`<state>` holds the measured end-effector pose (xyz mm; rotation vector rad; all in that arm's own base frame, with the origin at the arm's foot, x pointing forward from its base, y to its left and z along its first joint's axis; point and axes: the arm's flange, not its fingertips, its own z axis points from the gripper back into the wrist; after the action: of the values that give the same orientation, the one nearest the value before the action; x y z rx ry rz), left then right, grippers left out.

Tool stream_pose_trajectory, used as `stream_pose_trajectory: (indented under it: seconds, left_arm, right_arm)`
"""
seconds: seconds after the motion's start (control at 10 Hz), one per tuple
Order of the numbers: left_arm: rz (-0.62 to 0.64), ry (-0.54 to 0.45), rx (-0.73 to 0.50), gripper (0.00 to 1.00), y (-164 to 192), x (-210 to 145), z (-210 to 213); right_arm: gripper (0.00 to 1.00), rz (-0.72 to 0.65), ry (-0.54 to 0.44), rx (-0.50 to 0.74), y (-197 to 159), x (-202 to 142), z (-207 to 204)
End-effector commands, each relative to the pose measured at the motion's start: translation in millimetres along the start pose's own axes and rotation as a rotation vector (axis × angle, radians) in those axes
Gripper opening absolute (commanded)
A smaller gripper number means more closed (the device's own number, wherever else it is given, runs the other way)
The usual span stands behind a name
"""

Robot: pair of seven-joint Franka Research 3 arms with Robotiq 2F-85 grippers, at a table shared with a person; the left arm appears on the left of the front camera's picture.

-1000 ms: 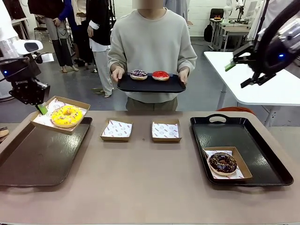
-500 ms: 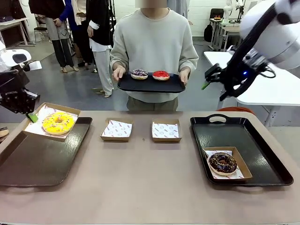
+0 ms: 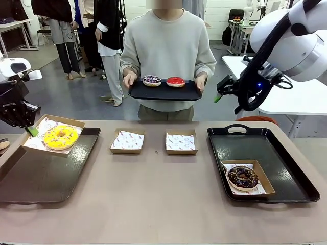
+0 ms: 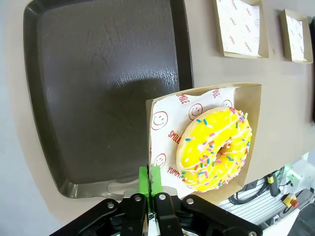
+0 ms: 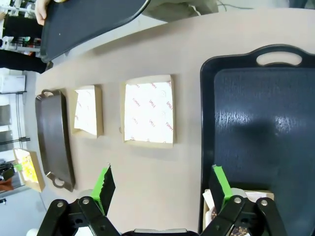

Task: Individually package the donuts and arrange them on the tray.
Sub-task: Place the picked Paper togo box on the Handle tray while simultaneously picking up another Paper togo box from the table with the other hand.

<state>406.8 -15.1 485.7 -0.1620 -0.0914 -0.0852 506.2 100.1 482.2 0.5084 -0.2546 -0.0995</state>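
Left tool [image 4: 149, 177] pinching box [image 4: 206, 88] edge under yellow donut [image 4: 202, 152]; right tool [image 5: 162, 178] wide open, empty.

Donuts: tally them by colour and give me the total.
Yellow donut: 1
Red donut: 1
Chocolate donut: 1
Purple-dark donut: 1
Total: 4
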Motion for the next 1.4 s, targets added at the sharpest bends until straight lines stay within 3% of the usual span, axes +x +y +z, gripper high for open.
stream_pose_trajectory:
  seconds: [0.0,0.5,0.8,1.3]
  left_arm:
    - [-0.003,0.001,-0.003,0.01,-2.2,2.0,2.5]
    - [-0.001,0.000,0.000,0.01,-0.5,0.1,0.1]
    - [0.010,0.045,0.096,0.01,-3.9,-8.6,-22.1]
    - [0.027,0.058,0.077,0.01,27.4,-45.8,-44.1]
  right_arm:
    - [1.00,0.009,0.009,0.005,0.8,-0.3,0.4]
    - [1.00,0.000,0.000,0.001,0.2,0.2,0.8]
    - [1.00,0.075,0.012,-0.210,42.1,18.4,-22.1]
    - [1.00,0.134,0.086,-0.365,100.7,42.6,-97.2]
